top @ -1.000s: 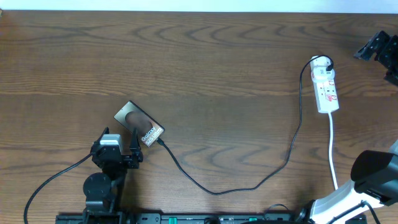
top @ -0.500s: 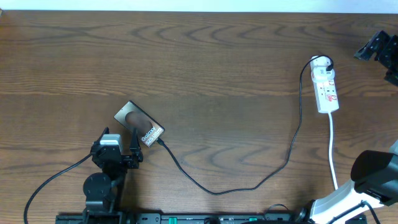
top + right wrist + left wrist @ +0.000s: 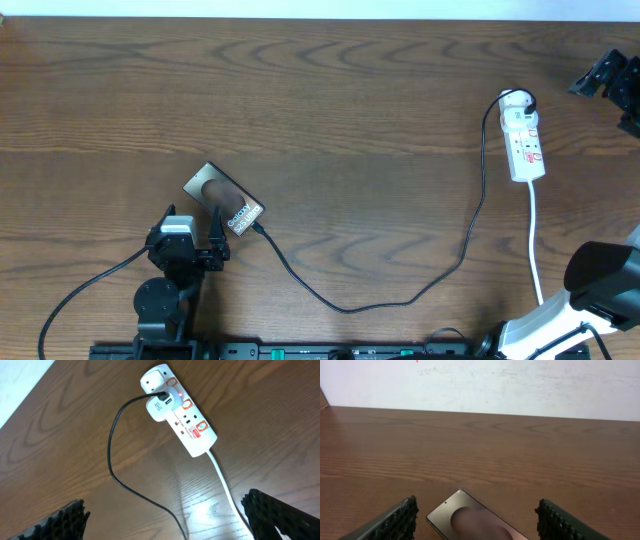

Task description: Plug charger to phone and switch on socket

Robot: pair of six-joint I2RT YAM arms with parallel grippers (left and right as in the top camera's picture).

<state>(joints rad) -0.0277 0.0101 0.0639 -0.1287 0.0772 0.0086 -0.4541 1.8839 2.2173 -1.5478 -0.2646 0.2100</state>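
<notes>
Brown wood-grain table [image 3: 330, 90], scuffed pale wall [image 3: 520, 385] behind; left fingers [image 3: 400, 520] parted either side of phone [image 3: 470, 520], gripping nothing; right fingers [image 3: 280, 515] spread wide above socket [image 3: 192, 430], empty; charger [image 3: 400, 300] trailing between socket and phone.

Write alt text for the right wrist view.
A white power strip lies on a wooden table, with a black cable plugged into a white adapter on it and curving down toward the bottom edge. The strip's white cord runs off lower right, and the right gripper is wide open, its fingers at the bottom corners.
</notes>
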